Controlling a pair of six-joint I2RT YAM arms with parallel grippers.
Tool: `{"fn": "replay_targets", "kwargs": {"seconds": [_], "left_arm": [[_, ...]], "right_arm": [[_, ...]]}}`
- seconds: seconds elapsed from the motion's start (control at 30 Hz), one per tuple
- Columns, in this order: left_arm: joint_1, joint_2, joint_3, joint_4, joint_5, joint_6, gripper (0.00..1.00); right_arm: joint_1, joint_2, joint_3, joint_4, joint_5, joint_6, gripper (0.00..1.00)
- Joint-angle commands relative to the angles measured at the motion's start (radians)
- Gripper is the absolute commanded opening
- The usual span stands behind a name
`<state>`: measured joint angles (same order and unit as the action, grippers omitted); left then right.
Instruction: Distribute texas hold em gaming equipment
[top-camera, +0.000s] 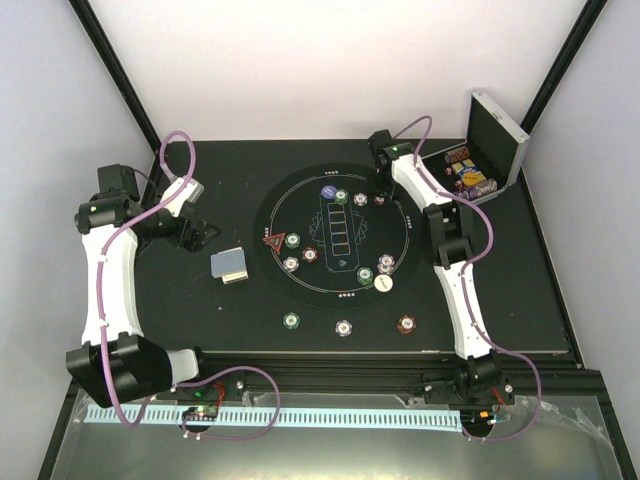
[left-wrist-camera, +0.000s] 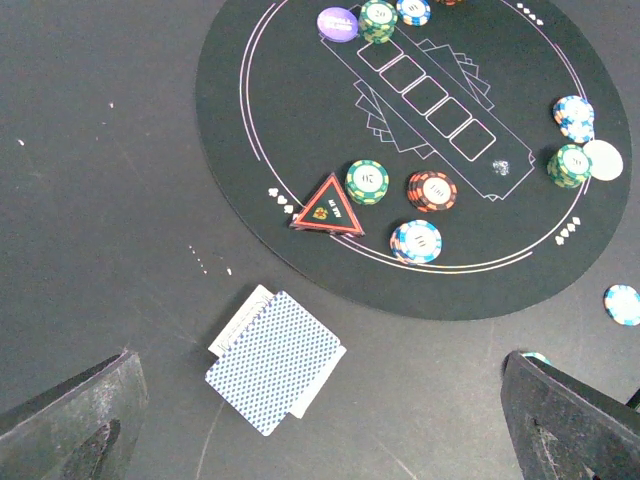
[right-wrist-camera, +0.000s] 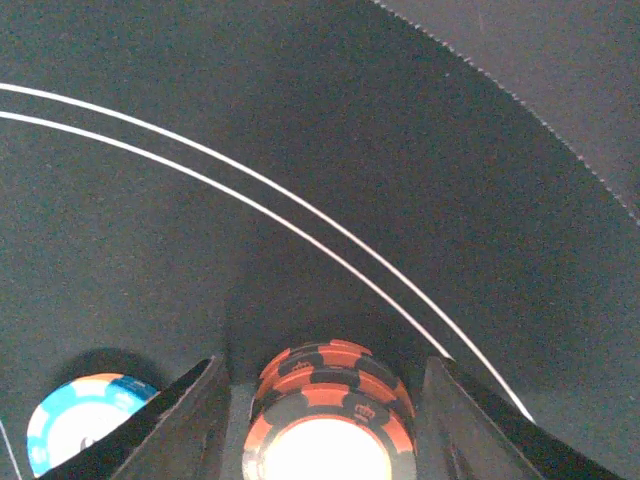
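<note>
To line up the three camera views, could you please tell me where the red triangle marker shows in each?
Top external: the red triangle marker sits on the left edge of the round black mat.
Left wrist: just left of centre, on the mat's lower-left edge, beside a green chip.
Right wrist: not in view.
Shared landmark: the mat's white printed ring, visible in all three.

Purple button disc (left-wrist-camera: 338, 22) carries white lettering, too blurred to read. Red triangle marker (left-wrist-camera: 327, 206) bears a small illegible mark. Red-brown chip stack (right-wrist-camera: 325, 400) shows crown emblems.
</note>
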<state>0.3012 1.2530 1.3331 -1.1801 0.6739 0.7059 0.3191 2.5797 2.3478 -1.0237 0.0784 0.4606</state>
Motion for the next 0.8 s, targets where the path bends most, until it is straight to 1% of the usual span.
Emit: {"fn": "replay_targets", "kwargs": {"seconds": [0.0, 0.2, 0.23, 0.3, 0.4, 0.5, 0.53, 0.6, 0.7, 0.77], "left_arm": [[0.004, -0.022, 0.003, -0.008, 0.022, 0.026, 0.99], [0.004, -0.044, 0.002, -0.019, 0.032, 0.022, 0.99], [0.004, -0.047, -0.001, -0.021, 0.035, 0.020, 0.99], [0.004, -0.055, 0.001, -0.026, 0.039, 0.017, 0.99], [0.004, -0.070, -0.002, -0.031, 0.042, 0.020, 0.99], [0.003, -0.083, -0.011, -0.036, 0.023, 0.055, 0.99], [0.003, -0.084, -0.017, -0.037, 0.009, 0.072, 0.99], [0.002, -0.079, -0.029, -0.041, -0.016, 0.097, 0.99], [-0.002, -0.068, -0.039, -0.048, -0.026, 0.110, 0.99], [-0.004, -0.068, -0.051, -0.042, -0.020, 0.113, 0.99]], "right_arm": [[-0.010, -0.069, 0.010, -0.020, 0.022, -0.003, 0.58], [-0.014, -0.276, -0.084, -0.007, 0.042, -0.012, 0.60], [-0.013, -0.314, -0.114, -0.010, 0.035, -0.012, 0.60], [-0.005, -0.414, -0.229, 0.023, 0.025, -0.005, 0.60], [0.035, -0.615, -0.511, 0.132, 0.006, 0.001, 0.60], [0.107, -0.794, -0.786, 0.182, 0.045, 0.021, 0.63], [0.138, -0.852, -0.881, 0.200, 0.052, 0.032, 0.65], [0.179, -0.984, -1.048, 0.225, 0.077, 0.071, 0.74], [0.219, -1.146, -1.285, 0.255, 0.074, 0.145, 0.77], [0.253, -1.234, -1.407, 0.255, 0.078, 0.193, 0.79]]}}
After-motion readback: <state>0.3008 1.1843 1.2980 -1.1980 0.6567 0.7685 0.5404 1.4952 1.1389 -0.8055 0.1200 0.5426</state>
